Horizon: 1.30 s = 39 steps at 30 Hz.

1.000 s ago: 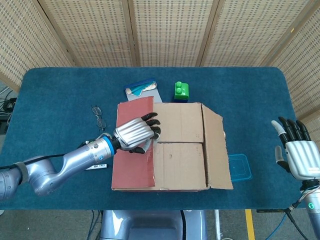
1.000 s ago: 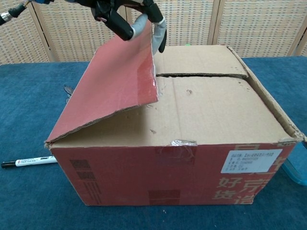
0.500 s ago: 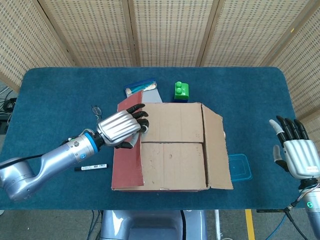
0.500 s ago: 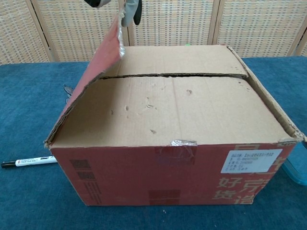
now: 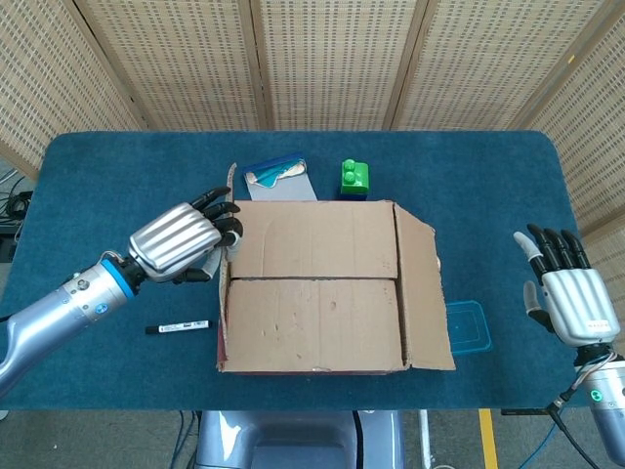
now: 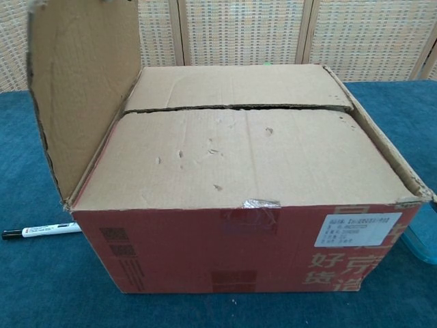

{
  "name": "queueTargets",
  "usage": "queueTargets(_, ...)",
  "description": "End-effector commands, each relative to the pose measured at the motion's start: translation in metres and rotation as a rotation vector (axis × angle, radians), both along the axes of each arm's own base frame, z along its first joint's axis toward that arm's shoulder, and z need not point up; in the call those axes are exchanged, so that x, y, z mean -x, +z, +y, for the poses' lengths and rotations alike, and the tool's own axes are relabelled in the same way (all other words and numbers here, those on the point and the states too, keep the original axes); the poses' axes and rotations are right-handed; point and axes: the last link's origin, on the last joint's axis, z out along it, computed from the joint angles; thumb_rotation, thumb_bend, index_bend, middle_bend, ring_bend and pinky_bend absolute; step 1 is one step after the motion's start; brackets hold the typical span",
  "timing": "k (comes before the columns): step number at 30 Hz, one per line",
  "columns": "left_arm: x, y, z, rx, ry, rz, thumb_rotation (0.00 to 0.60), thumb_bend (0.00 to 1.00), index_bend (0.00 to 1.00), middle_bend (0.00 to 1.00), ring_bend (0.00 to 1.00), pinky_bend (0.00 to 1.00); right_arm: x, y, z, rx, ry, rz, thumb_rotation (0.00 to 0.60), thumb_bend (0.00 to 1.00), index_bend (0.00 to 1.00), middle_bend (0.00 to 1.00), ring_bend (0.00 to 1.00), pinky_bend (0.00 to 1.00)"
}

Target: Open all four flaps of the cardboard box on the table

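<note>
- The silver left hand (image 5: 184,242) is held at the left edge of the brown cardboard box (image 5: 327,293), its dark fingertips (image 5: 225,230) curled around the top edge of the upright left flap (image 6: 78,89), which is gripped.
- The left forearm is stretched in from the near left, high over the blue cloth-covered table (image 5: 88,195).
- The right hand (image 5: 566,293) is held at the far right of the table, well apart from the box, fingers spread and nothing held.
- The box is seen at the table's centre; its two wide flaps lie shut, and the right flap (image 5: 422,293) is folded open outward.
- Compared with half a second earlier, the left flap has been swung from a slant to standing vertical, and the left hand has been drawn further left.
- A black-and-white marker pen (image 5: 178,326) lies just left of the box.
</note>
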Motion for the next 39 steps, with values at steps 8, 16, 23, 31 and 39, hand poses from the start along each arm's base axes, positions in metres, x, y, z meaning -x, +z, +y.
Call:
queueTargets(8, 0.03, 0.032, -0.009, -0.051, 0.052, -0.012, 0.413, 0.87, 0.5, 0.35, 0.17, 0.0, -0.006, -0.004, -0.003, -0.015, 0.011, 0.001, 0.6, 0.67, 0.07, 0.04, 0.0, 0.0)
queueTargets(16, 0.067, 0.047, -0.014, -0.068, 0.142, 0.031, 0.411, 0.85, 0.5, 0.39, 0.21, 0.0, -0.008, -0.006, -0.003, -0.017, 0.007, 0.004, 0.6, 0.67, 0.07, 0.04, 0.0, 0.0)
queueTargets(23, 0.085, 0.052, -0.012, -0.097, 0.176, 0.016, 0.397, 0.59, 0.5, 0.38, 0.2, 0.0, -0.007, -0.008, -0.002, -0.019, 0.0, 0.003, 0.6, 0.67, 0.07, 0.04, 0.0, 0.0)
queueTargets(31, 0.086, 0.025, -0.008, -0.141, 0.156, -0.051, 0.393, 0.31, 0.38, 0.2, 0.08, 0.0, -0.006, -0.009, 0.002, -0.018, 0.002, -0.007, 0.6, 0.67, 0.07, 0.04, 0.0, 0.0)
queueTargets(39, 0.074, -0.023, -0.005, -0.149, 0.142, -0.071, 0.395, 0.22, 0.17, 0.01, 0.0, 0.0, -0.005, -0.015, 0.004, -0.026, 0.015, -0.008, 0.6, 0.67, 0.07, 0.04, 0.0, 0.0)
